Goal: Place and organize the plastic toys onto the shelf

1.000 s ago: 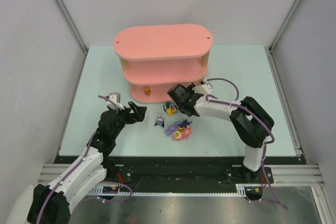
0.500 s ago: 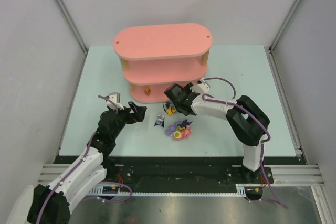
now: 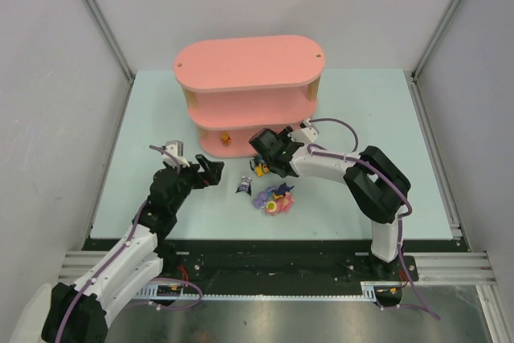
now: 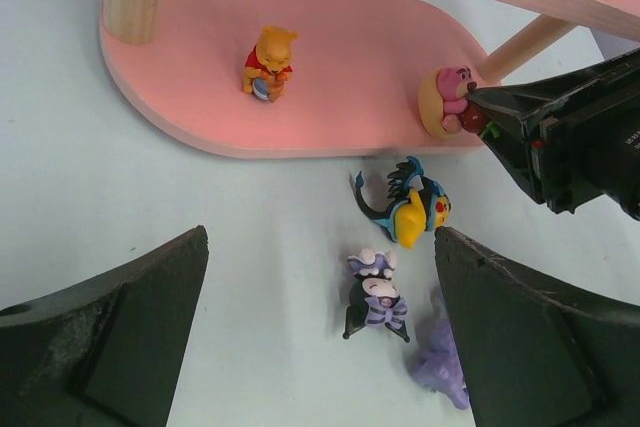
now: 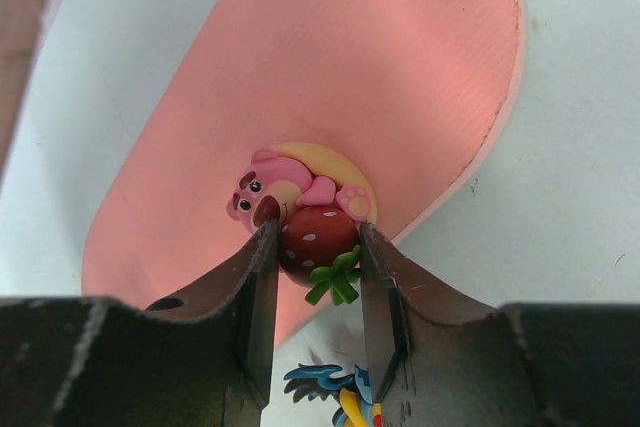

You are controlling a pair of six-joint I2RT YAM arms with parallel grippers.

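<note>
Close by bear toy [image 4: 447, 99], fish [image 4: 410, 210] (yellow)

Shelf [image 3: 241, 66] and toys [image 3: 273, 197] on table [image 3: 361, 118]

blue-yellow toy [image 5: 335, 392]: cut at bottom edge | toy pile [image 3: 275, 197]: too small | shelf [image 3: 245, 66]: lower boards mostly covered

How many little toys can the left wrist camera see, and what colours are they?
Yellow bear: 1
Pink bear: 1
Blue-and-yellow fish: 1
Black-and-purple toy: 1
Lilac toy, partly hidden by the gripper's finger: 1
Total: 5
</note>
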